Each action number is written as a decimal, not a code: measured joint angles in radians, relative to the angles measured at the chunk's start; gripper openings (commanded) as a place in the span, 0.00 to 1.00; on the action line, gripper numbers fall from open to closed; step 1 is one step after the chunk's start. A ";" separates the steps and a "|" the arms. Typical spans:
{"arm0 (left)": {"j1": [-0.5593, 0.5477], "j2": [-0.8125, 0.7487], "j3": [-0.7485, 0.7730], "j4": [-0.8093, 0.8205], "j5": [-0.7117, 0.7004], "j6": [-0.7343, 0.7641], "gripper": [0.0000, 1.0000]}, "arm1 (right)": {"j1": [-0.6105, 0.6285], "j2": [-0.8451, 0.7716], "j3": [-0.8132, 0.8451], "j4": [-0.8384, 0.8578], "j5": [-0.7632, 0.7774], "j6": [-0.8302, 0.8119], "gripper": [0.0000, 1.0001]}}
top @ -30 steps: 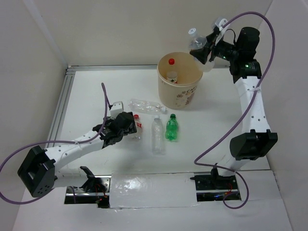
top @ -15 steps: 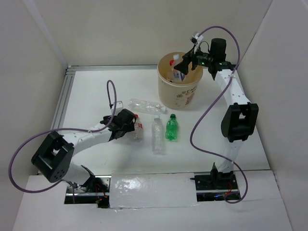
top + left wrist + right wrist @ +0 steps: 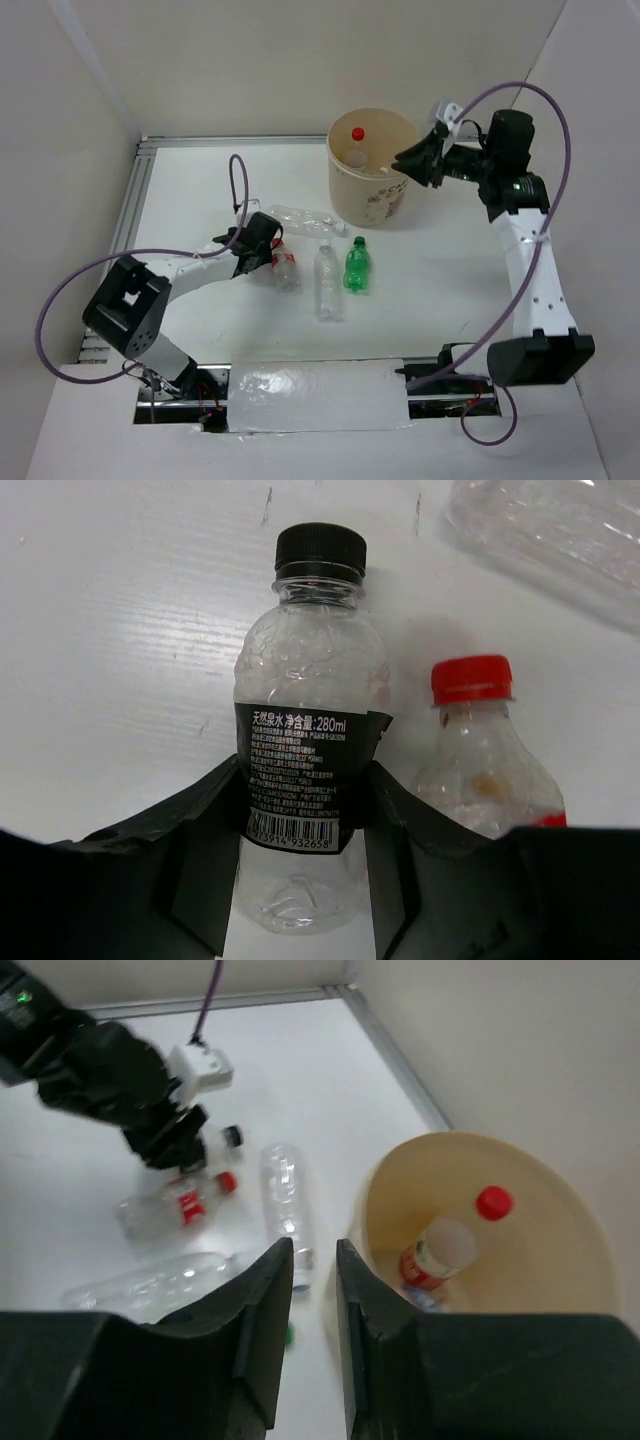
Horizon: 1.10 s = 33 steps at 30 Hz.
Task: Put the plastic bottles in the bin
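Top view: the bin [image 3: 350, 195] stands by the far edge of the worktop [image 3: 200, 190], toward the right corner, with two bottles [image 3: 356, 157] inside it.
Bottles left out: a long clear bottle [image 3: 305, 219], a red-cap bottle [image 3: 285, 268], a white-cap bottle [image 3: 326, 285] and a green bottle [image 3: 357, 268] lie in the middle of the worktop, one of them right by the bin.
Left claw [image 3: 303, 770]: clenched on a black-cap bottle [image 3: 310, 670], its fingers [image 3: 205, 870] pressing both sides of the black label. That bottle lies flat on the worktop, just beside the red-cap bottle.
Right claw [image 3: 315, 1250]: loose and empty, fingers [image 3: 265, 1320] a little apart, hanging in the air by the right side of the bin.
Step now: I think the left claw is ready to lift its bottle.
Slip risk: the bottle is round and smooth, so a weak squeeze may let it slide out.
Bump risk: one finger sits close to the red-cap bottle, so a crooked lift could push it rolling.
Carry risk: the long clear bottle lies on the way to the bin, and the right claw hangs there too; a low carry could hit either.
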 measured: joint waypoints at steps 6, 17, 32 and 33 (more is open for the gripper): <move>-0.042 -0.260 -0.019 -0.055 0.057 0.050 0.00 | -0.010 -0.232 -0.270 -0.186 -0.032 -0.266 0.71; -0.100 -0.201 0.497 0.165 0.319 0.157 0.00 | 0.053 -0.354 -0.714 -0.246 0.106 -0.280 0.52; -0.130 0.505 1.178 0.105 0.394 0.156 1.00 | 0.107 -0.142 -0.800 0.085 0.266 0.328 0.82; -0.130 0.505 1.178 0.094 0.393 0.154 1.00 | 0.118 -0.142 -0.815 0.118 0.282 0.367 0.82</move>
